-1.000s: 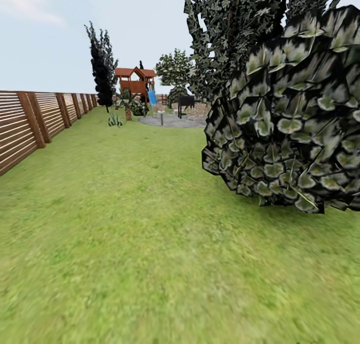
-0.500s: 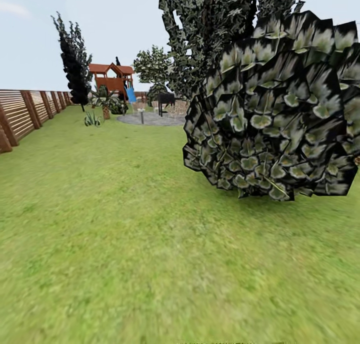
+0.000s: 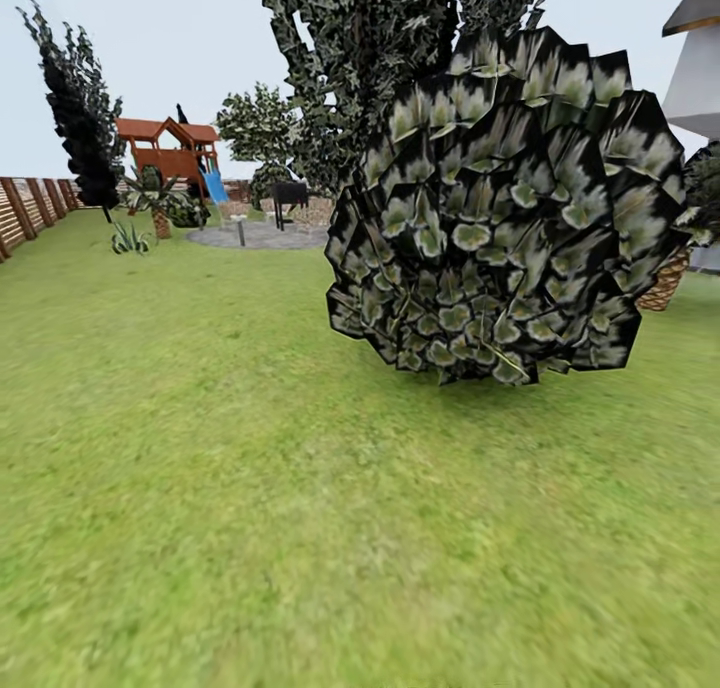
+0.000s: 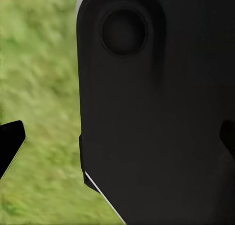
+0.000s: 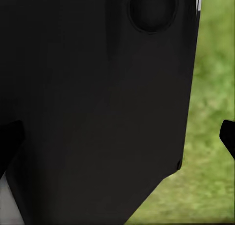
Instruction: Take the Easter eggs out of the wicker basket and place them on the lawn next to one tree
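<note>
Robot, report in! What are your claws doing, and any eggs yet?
Both claws open, empty, over lawn. No eggs or basket sighted. Big leafy bush close ahead, fence far left.

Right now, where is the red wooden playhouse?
In the head view the playhouse stands far off at upper left, across the lawn, between the dark bushy tree and the grey paved patch, left of the big leafy bush.

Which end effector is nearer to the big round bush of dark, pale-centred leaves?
Right, probably. The bush stands ahead, right of centre; left end effector and right end effector hang by black robot panels over grass.
</note>
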Robot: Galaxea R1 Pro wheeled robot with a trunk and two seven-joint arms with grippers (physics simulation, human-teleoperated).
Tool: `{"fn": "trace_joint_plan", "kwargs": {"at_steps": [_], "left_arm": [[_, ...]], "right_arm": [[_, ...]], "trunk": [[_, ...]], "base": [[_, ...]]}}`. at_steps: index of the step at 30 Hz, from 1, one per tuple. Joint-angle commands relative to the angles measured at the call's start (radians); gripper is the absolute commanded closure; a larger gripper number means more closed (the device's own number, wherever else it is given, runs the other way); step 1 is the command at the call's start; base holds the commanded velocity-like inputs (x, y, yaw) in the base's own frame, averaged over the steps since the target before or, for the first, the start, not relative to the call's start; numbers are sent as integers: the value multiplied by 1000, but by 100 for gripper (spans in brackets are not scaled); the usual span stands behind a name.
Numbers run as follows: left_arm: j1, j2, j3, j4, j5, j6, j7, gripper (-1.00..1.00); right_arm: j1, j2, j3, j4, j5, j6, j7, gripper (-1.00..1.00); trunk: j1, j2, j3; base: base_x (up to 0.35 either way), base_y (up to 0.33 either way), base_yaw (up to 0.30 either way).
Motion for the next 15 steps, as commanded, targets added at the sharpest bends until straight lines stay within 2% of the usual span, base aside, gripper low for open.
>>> {"fn": "trace_joint_plan", "kwargs": {"at_steps": [1, 15], "left_arm": [[0, 0, 1, 1, 0, -4, 0, -100], [0, 0, 1, 1, 0, -4, 0, -100]], "right_arm": [[-1, 0, -1, 1, 0, -5, 1, -100], [-1, 1, -1, 2, -1, -5, 1, -100]], "trunk": [[0, 0, -1], [0, 0, -15]], "base": [[0, 0, -268], [0, 0, -242]]}}
